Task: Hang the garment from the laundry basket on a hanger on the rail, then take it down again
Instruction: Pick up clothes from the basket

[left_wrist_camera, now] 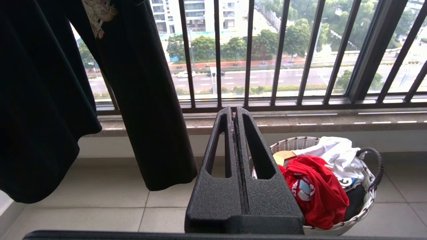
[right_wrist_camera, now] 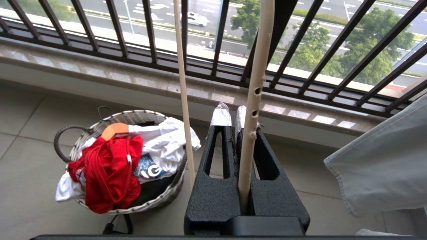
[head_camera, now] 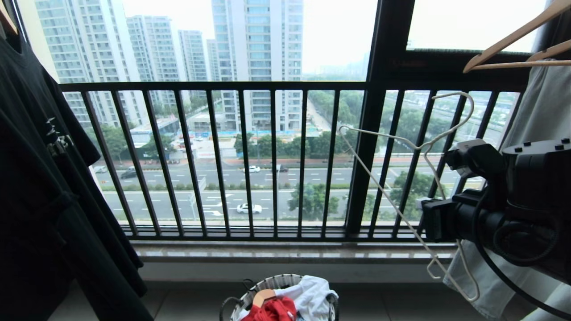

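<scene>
Ahead, the balcony railing [head_camera: 267, 156] is seen spanning the window, with the black T-shirt [head_camera: 44, 187] hung at the left and the pale grey-blue garment [head_camera: 535, 133] at the right. Two wooden hangers [head_camera: 513, 44] are seen above that pale garment. On the tiled floor below the sill, one laundry basket [left_wrist_camera: 365, 196] is placed; in it are held the red garment [left_wrist_camera: 317, 190], a white garment [left_wrist_camera: 337, 156], something dark beneath them and a wooden hanger end [left_wrist_camera: 283, 156]. The cream wire hanger [head_camera: 415, 178] is carried tilted at the right, one of its wires pinched between the closed fingers of the right gripper [right_wrist_camera: 233, 116]. The left gripper [left_wrist_camera: 233, 113] is held empty above the floor beside the basket, its fingers pressed together.
</scene>
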Tool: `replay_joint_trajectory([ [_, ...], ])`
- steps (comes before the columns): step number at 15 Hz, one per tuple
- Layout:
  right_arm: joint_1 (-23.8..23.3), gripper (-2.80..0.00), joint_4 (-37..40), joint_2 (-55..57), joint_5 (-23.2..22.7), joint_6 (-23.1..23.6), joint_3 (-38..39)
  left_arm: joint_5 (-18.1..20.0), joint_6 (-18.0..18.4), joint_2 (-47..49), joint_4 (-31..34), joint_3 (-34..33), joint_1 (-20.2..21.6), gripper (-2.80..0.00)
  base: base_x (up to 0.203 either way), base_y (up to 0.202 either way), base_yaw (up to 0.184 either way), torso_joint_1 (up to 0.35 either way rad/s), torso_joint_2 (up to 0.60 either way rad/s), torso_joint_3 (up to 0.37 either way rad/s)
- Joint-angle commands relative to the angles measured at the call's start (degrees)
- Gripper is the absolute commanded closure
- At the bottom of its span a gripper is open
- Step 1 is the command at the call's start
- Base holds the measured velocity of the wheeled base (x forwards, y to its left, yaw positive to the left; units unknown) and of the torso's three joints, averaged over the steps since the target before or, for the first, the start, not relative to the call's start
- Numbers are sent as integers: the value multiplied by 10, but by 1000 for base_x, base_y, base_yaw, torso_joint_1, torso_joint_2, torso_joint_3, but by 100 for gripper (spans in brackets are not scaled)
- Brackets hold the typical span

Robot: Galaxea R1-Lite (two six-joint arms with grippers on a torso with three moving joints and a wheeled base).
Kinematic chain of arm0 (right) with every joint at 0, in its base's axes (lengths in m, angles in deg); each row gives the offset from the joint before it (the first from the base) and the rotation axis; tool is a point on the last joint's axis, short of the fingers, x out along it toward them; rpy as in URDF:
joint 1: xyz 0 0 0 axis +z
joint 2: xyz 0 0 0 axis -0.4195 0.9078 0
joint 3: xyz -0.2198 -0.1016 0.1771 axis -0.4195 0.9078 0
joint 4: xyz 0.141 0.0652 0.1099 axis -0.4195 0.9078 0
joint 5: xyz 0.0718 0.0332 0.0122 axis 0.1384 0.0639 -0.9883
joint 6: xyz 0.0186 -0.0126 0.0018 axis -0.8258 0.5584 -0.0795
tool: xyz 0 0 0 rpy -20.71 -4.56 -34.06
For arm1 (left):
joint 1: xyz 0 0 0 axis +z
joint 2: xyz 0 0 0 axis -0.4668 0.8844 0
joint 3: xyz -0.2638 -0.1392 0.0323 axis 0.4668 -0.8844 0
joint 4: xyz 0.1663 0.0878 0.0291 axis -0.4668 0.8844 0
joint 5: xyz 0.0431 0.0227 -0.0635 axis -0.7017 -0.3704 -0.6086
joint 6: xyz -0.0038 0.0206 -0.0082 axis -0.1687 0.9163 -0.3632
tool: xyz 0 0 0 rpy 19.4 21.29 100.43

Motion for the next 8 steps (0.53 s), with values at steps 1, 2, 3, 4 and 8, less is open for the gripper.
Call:
replay_joint_trajectory([
  [1,0,0,-1,-1,2,0,0,0,0,0,0,0,0,0,0,0,0,-189,496,299],
  [2,1,0,-1,-2,1,0,0,0,0,0,0,0,0,0,0,0,0,-193,500,305],
  [3,0,0,-1,-1,1,0,0,0,0,0,0,0,0,0,0,0,0,-169,491,310],
  [4,0,0,-1,-1,1,0,0,0,0,0,0,0,0,0,0,0,0,-168,486,307],
  [8,0,0,-1,-1,2,0,0,0,0,0,0,0,0,0,0,0,0,-155,478,319],
])
